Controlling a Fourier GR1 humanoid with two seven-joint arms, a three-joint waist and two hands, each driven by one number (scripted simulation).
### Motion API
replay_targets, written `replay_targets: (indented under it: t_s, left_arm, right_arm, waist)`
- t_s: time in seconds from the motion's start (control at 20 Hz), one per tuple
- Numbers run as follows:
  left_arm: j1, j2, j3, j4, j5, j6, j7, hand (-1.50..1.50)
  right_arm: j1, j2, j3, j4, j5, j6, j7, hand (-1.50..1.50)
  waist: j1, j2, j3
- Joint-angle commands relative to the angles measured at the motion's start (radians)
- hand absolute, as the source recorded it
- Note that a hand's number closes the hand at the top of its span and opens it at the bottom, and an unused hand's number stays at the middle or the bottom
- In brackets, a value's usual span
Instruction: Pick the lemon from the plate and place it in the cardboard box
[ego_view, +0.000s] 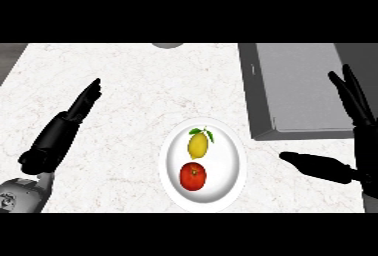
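Marble counter (111, 75) | oval white plate (225, 185) | smooth lemon (198, 145) | round tomato (193, 176)

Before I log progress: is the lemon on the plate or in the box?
On the plate. The lemon lies on the white plate beside a tomato; the box shows nothing inside.

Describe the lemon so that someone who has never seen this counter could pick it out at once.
On the pale marble counter, find the white plate near its front, left of the grey box. Two fruits lie on it; the lemon is the one farther from the robot. It is yellow with green leaves at its top, while its neighbour, the tomato, is red.
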Motion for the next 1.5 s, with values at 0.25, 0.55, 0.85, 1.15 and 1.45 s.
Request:
replay_targets:
  t_s: [0.25, 0.55, 0.85, 1.15, 1.45]
  left_arm:
    - [-0.004, -0.020, -0.001, 0.029, 0.002, -0.046, -0.064, 0.00]
    - [-0.078, -0.044, -0.009, 0.095, -0.021, -0.053, -0.058, 0.00]
    - [-0.096, -0.036, 0.021, 0.105, -0.010, -0.067, -0.050, 0.00]
    - [-0.072, -0.045, 0.011, 0.084, -0.021, -0.068, -0.052, 0.00]
    - [-0.079, -0.059, 0.016, 0.094, -0.019, -0.084, -0.048, 0.00]
  right_arm:
    - [-0.148, 0.024, 0.304, -0.086, 0.366, 0.310, 0.455, -1.50]
    - [-0.355, 0.162, 0.431, -0.019, 0.266, 0.670, 0.711, -1.50]
    - [-0.500, 0.373, 0.468, 0.188, 0.243, 0.815, 0.879, -1.50]
    - [-0.566, 0.567, 0.471, 0.413, 0.259, 0.810, 0.961, -1.50]
    - [-0.619, 0.593, 0.452, 0.559, 0.210, 0.742, 0.971, -1.50]
  waist:
    - [0.042, 0.005, 0.003]
    - [0.048, 0.011, 0.002]
    - [0.047, 0.009, 0.005]
    - [0.053, 0.007, 0.006]
    - [0.052, 0.008, 0.008]
